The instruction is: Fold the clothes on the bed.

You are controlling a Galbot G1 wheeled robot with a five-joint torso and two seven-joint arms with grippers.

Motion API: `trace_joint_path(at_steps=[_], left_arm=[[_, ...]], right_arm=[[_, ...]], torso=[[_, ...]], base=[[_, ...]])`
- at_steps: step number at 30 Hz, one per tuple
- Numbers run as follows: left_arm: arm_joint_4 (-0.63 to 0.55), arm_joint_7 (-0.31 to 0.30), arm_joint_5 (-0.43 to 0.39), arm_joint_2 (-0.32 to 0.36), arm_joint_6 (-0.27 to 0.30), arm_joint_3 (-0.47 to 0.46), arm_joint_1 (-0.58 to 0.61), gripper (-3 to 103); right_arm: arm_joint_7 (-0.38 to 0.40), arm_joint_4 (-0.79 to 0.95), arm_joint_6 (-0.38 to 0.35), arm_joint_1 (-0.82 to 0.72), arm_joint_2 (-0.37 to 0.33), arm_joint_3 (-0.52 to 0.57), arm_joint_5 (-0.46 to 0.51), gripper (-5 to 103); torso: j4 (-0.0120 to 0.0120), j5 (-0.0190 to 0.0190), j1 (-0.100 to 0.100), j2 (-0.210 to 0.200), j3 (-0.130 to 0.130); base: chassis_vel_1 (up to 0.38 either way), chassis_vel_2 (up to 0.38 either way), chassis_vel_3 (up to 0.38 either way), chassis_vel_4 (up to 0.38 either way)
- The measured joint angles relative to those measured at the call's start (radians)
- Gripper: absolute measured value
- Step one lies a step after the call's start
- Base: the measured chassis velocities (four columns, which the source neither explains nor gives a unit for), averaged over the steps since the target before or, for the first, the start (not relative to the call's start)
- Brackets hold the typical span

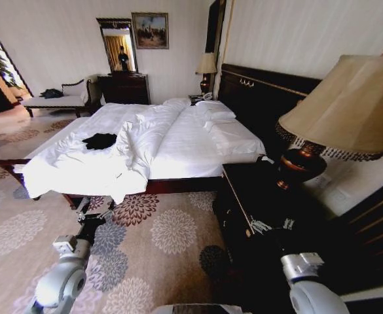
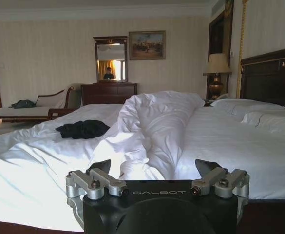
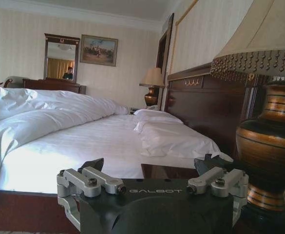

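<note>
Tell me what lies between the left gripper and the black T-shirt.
In the left wrist view, rumpled white sheet of the bed lies between the open left gripper and the black T-shirt.

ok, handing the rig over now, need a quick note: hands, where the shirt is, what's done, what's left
Left hand: open, empty, held low off the side of the bed, facing across it.
Right hand: open, empty, by the nightstand and lamp.
Black T-shirt: crumpled in a heap on the white sheet, beside the bunched duvet, away from both hands.
Done: nothing folded, shirt not touched.
Left: reach the shirt, spread it flat, fold it.
</note>
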Motion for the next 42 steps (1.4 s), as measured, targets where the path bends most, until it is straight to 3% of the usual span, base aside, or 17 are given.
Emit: trace_joint_path(at_steps=[17,42], left_arm=[[-0.016,-0.008,0.009,0.015,0.005,0.029,0.002,99],[-0.026,-0.001,0.014,0.014,-0.001,0.028,0.024,99]], right_arm=[[-0.01,-0.011,0.008,0.005,0.003,0.003,0.007,100],[-0.003,0.002,-0.01,0.01,-0.002,0.004,0.034,100]], torso=[[-0.0001,0.0,0.0,0.0,0.0],[0.0,-0.0001,0.0,0.0,0.0]], base=[[-0.006,0.007,0.006,-0.008],[-0.114,0.11,0.117,-0.115]])
